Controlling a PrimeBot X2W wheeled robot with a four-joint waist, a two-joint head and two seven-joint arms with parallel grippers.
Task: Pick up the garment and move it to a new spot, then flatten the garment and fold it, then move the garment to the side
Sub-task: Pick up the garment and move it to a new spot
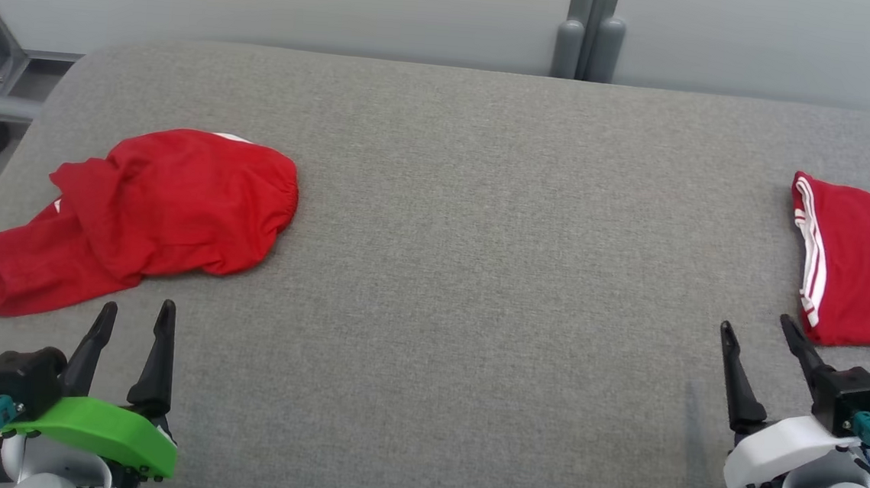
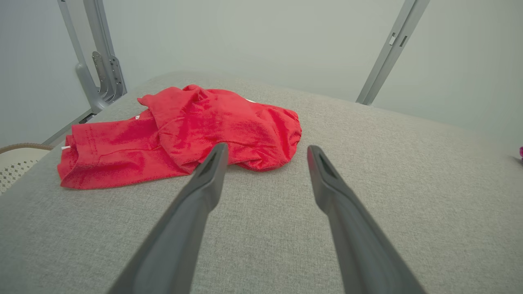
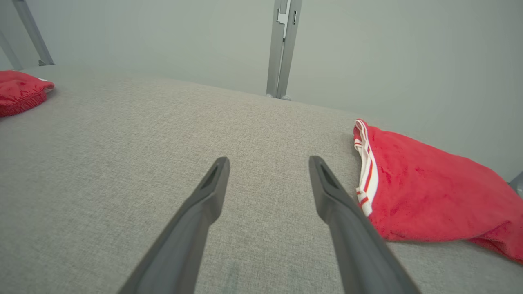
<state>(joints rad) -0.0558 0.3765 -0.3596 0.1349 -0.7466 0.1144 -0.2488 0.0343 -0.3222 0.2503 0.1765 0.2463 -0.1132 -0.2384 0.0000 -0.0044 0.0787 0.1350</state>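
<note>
Head view is showing the left pincer (image 1: 138, 306) and right pincer (image 1: 756, 322) hanging released, the crumpled garment (image 1: 154, 209) lying left on the table (image 1: 477, 293), so pickup is seemingly starting, calling for a forward reach.

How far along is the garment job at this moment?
Possibly done: the striped red garment lies compact at the far right. In hand: nothing; the left gripper and right gripper are open and empty. Left: the crumpled red garment near the left gripper is unflattened, so pick-up, flattening, folding and moving aside remain.

L garment (image 1: 154, 209), R garment (image 1: 862, 266) on table (image 1: 478, 278)
</note>
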